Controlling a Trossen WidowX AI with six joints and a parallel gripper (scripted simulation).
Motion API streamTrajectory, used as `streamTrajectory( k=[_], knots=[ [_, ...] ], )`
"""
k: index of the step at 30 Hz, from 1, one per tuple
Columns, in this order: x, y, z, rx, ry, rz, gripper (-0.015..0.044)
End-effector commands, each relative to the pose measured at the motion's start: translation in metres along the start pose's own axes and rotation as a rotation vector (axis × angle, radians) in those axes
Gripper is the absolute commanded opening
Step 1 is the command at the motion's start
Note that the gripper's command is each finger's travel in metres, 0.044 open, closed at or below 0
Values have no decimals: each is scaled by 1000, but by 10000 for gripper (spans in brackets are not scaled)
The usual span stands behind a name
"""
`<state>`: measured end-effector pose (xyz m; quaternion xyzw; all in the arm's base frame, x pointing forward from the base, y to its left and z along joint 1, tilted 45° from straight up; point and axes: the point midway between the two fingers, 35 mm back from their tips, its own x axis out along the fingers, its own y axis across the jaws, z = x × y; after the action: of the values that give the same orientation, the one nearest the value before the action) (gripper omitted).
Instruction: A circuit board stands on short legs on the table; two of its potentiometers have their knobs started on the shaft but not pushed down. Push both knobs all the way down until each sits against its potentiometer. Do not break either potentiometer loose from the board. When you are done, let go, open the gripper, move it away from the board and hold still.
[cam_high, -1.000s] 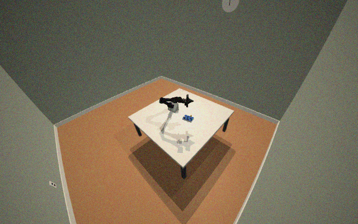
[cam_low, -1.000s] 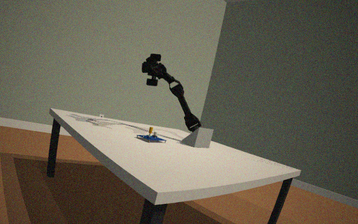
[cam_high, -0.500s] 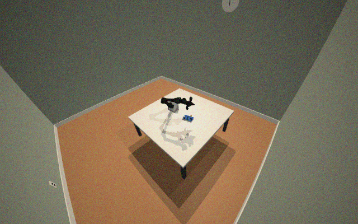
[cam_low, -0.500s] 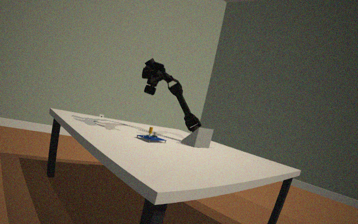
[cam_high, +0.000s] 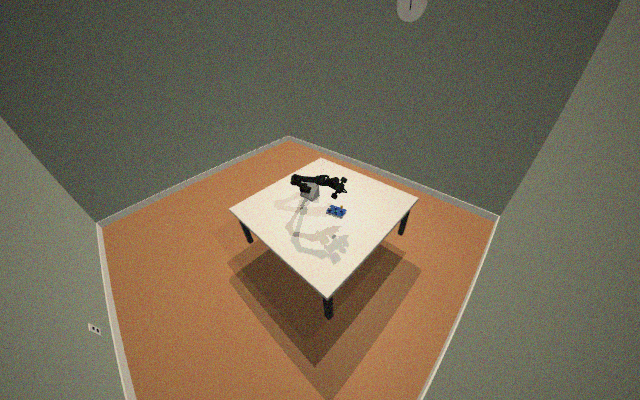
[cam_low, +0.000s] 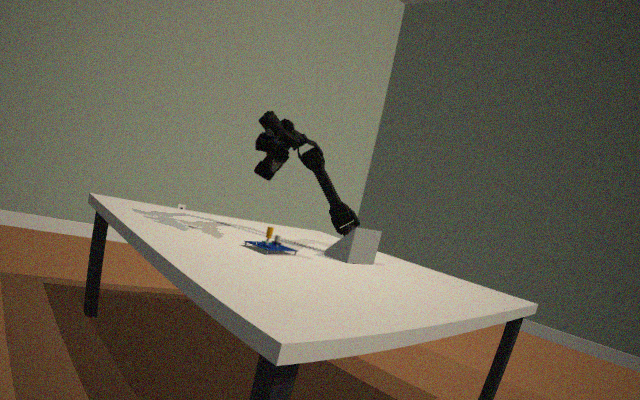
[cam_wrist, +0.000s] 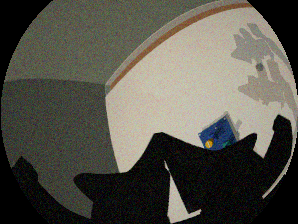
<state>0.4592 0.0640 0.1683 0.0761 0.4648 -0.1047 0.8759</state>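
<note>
The blue circuit board (cam_high: 332, 212) (cam_low: 284, 249) (cam_wrist: 228, 128) stands on short legs on the white table. A yellow knob (cam_high: 341, 207) (cam_low: 270, 232) (cam_wrist: 209, 144) stands upright and high above the board. A shorter grey knob (cam_low: 278, 240) stands beside it, nearer the arm's base. Whether it sits against its potentiometer is too small to tell. My gripper (cam_high: 344, 190) (cam_low: 260, 142) (cam_wrist: 158, 137) is open and empty, well above the board and touching nothing. In the wrist view its dark fingers hide the board's lower edge.
The arm's grey wedge-shaped base (cam_high: 310, 191) (cam_low: 366, 246) stands on the table (cam_high: 370, 200) (cam_low: 400, 300) (cam_wrist: 160, 110) beside the board. The arm's shadows fall on the table top on the far side of the board from the base in the exterior view.
</note>
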Motion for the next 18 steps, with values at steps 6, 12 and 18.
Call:
streamTrajectory(
  k=[6,12,18],
  knots=[
    [13,-20,-18,-187,103,-136,0],
    [20,-35,-32,-329,193,-224,0],
    [25,-50,-45,-476,292,-301,0]
  ],
)
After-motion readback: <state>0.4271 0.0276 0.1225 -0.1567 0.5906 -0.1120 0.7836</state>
